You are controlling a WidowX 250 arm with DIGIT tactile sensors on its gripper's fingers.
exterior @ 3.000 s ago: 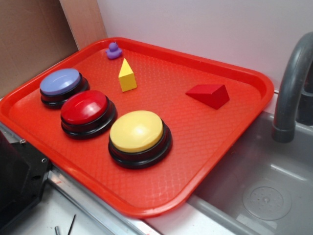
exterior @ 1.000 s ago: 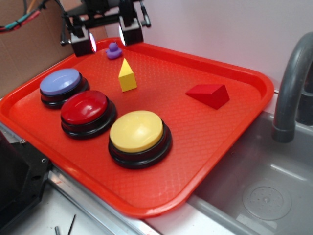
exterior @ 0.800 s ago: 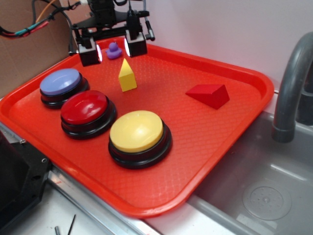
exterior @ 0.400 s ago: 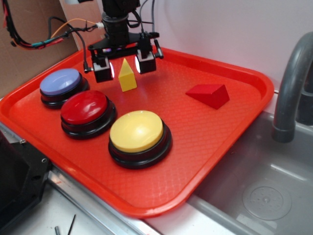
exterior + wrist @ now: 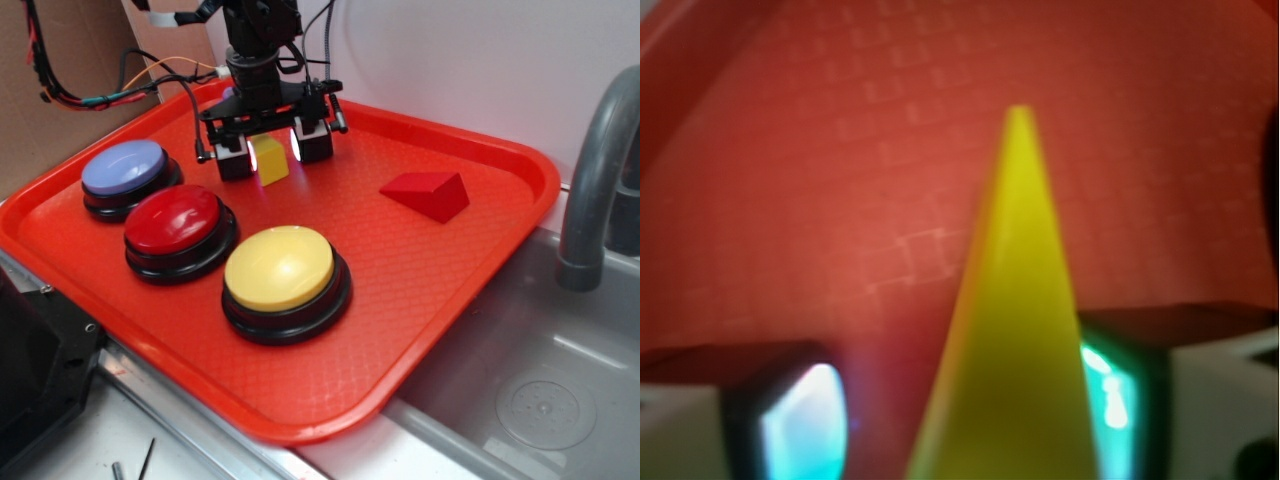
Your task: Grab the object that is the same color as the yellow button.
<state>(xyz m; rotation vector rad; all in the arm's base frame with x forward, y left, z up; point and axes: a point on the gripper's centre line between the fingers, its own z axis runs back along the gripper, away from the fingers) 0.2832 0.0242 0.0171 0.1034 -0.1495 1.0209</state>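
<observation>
My end effector stands open, fingers straddling the small yellow pointed plastic block behind the large round yellow push-button.

We see the small yellow block lying flat on the red tray, behind the buttons; only its near part shows in the exterior view, while in the wrist view its pointed end shows as a blurred spike. The yellow button, a large dome on a black round base, sits toward the tray's front edge, well apart from the block.
</observation>
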